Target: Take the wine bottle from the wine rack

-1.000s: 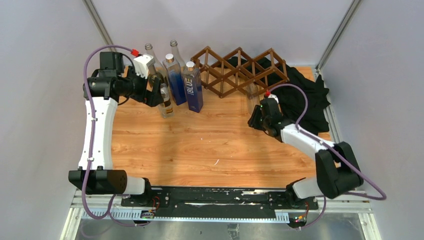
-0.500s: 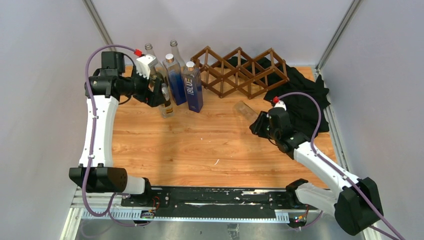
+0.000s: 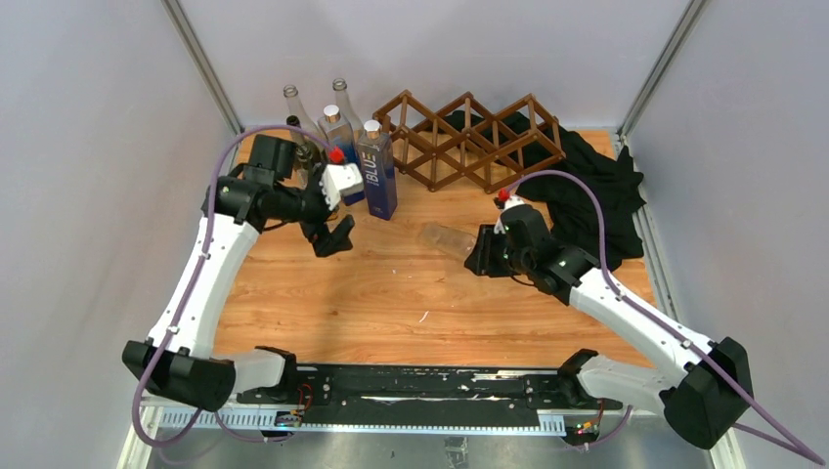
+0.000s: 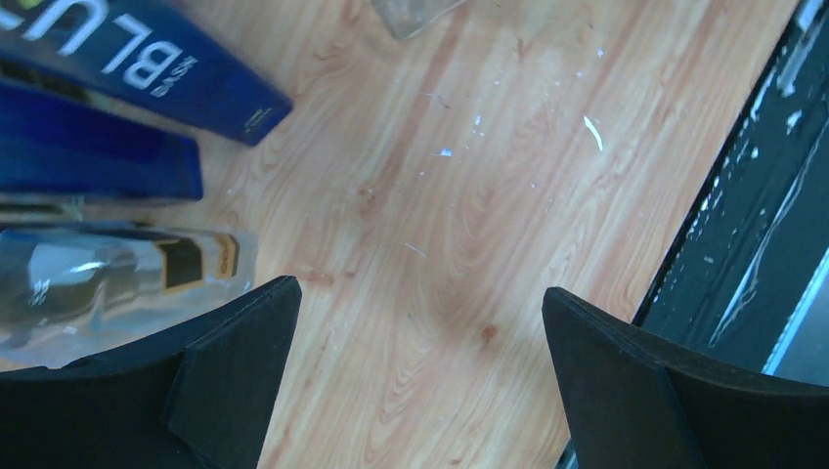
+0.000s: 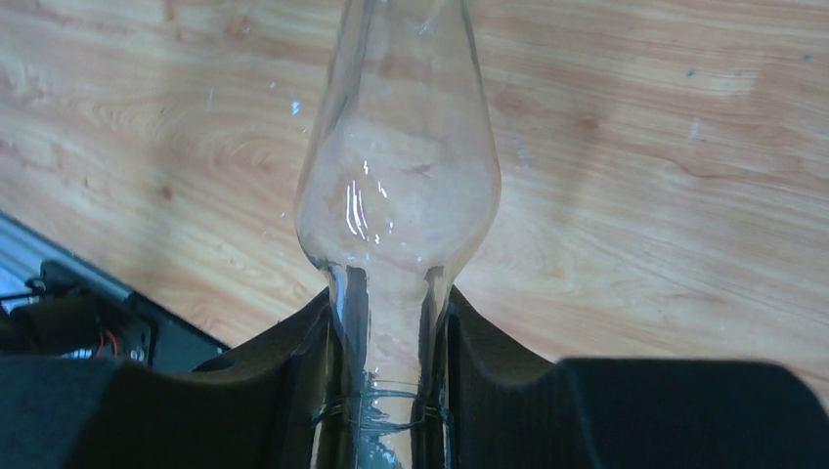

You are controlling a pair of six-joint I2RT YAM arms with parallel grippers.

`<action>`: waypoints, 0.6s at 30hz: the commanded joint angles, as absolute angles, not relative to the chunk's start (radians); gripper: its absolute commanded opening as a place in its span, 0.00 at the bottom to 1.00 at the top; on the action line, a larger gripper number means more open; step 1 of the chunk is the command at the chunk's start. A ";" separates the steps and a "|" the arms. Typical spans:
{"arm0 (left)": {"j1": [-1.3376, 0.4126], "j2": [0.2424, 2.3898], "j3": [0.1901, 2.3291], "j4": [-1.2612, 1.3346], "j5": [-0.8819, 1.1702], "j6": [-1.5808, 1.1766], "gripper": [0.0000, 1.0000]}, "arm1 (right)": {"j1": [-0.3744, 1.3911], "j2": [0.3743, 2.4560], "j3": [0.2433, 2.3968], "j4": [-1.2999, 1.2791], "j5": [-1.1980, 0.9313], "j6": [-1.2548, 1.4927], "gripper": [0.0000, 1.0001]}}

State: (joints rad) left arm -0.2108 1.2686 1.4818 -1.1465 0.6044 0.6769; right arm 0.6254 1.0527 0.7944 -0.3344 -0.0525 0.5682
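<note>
Wine bottle (image 3: 441,238) points base leftward, neck clamped in right gripper (image 5: 389,337); left gripper (image 4: 420,298) agape.

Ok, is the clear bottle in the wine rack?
No, the right hand holds the clear bottle by its neck, apart from the wine rack.

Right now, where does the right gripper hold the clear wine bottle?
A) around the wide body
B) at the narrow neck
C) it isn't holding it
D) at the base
B: in the right wrist view the right gripper is shut on the narrow neck of the clear wine bottle, whose wider body sticks out beyond the gripper over the wooden table.
</note>
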 commanded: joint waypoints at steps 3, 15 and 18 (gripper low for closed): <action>-0.370 1.132 1.271 -0.973 0.575 0.793 1.00 | 0.739 1.109 0.930 -0.403 -0.086 0.526 0.00; -0.637 1.023 0.956 -0.483 0.440 0.612 1.00 | 0.910 1.232 1.091 -0.358 -0.160 0.476 0.00; -0.643 1.009 0.916 -0.448 0.417 0.631 1.00 | 0.935 1.244 1.108 -0.324 -0.190 0.470 0.00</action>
State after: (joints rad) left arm -0.6292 1.0306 0.9558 -0.5682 0.4587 0.6273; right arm 0.8982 1.2442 1.0462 -0.4198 -0.1333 0.4988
